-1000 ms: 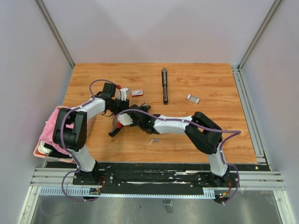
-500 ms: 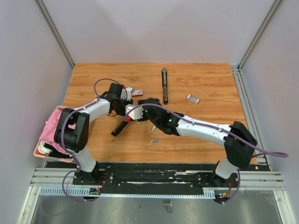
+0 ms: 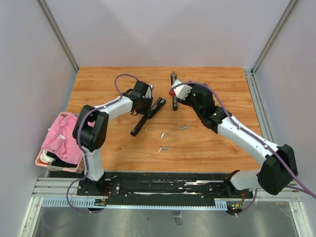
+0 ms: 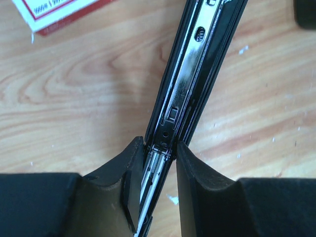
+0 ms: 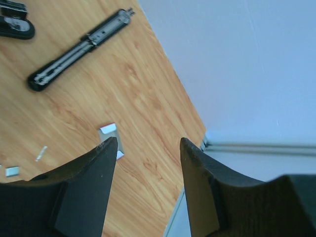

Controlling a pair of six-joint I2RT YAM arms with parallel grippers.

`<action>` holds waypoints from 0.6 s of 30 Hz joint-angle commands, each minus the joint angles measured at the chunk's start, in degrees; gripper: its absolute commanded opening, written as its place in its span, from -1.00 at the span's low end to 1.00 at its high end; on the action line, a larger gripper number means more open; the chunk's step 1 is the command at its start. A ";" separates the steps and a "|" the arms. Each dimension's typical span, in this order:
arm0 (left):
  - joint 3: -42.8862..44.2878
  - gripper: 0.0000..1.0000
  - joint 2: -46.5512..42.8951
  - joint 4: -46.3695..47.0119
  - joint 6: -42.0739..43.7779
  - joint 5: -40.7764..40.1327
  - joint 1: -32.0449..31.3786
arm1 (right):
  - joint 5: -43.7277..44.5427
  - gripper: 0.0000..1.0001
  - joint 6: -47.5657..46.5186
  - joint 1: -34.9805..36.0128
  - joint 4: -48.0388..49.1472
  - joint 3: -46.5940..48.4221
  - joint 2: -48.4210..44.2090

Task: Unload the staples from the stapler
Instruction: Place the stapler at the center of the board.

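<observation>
Pinched between the left gripper (image 4: 158, 145) fingers (image 4: 131, 168): the long black stapler (image 4: 190, 84), opened out, its shiny metal magazine channel facing up. Seen from the top view, held just off the centre of the wooden table (image 3: 222, 79), one end slanting near and left, the other far and right. Close on the far-left side, a small red-and-white rectangular box (image 4: 49, 12).

Already out on the wood: a few of the staples (image 3: 162, 135), tiny silvery-grey strips, scattered near of the stapler and toward the middle. Whether more sit in the channel cannot be told; only bare metal and a spring show.

Spread wide and holding nothing: the right gripper (image 5: 147, 143), hovering far of centre, above and just beside a slim black bar (image 5: 79, 49) with metal fittings, lying close to the stapler.

Probably the emptying step, judging by the open magazine. To do it well:
- Keep the left pinch firm on the rail sides, not on the spring.
- Tip the open channel downward so any remaining strip slides free rather than jams.
- Bring the open right claw in low along the channel, then close only on the strip itself.
- Watch for thin strips snapping or skidding on the smooth wood.
</observation>
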 commanded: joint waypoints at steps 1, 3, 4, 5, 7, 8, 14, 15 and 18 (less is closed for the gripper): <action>7.44 -0.99 4.43 -1.57 -5.38 -6.93 -1.66 | -1.94 0.10 4.98 -5.10 -0.04 -1.33 -3.25; 10.19 -1.00 6.16 -1.88 -6.13 -9.69 -2.57 | -2.40 0.10 5.71 -6.67 0.16 -1.73 -4.14; 11.46 -0.99 6.82 -1.96 -6.41 -11.03 -3.01 | -2.54 0.10 6.03 -7.35 0.24 -1.87 -4.45; 12.69 -0.99 7.55 -2.08 -7.18 -12.65 -3.50 | -2.65 0.10 6.26 -7.85 0.33 -1.97 -4.74; 15.94 -1.00 9.40 -3.43 -8.21 -15.32 -4.18 | -2.69 0.10 6.66 -8.63 0.40 -2.10 -5.12; 17.87 -0.99 10.58 -4.56 -8.93 -16.75 -4.41 | -2.67 0.10 6.71 -8.92 0.47 -2.15 -5.30; 31.65 -1.00 18.82 -11.81 -12.95 -24.16 -5.05 | -3.08 0.10 6.99 -9.71 1.87 -3.67 -6.16; 33.57 -0.99 20.25 -12.87 -13.53 -24.41 -5.05 | -3.14 0.11 6.93 -9.75 2.10 -3.92 -6.20; 39.87 -1.00 24.35 -16.37 -16.00 -25.98 -5.10 | -3.24 0.11 7.03 -9.75 2.39 -4.28 -6.34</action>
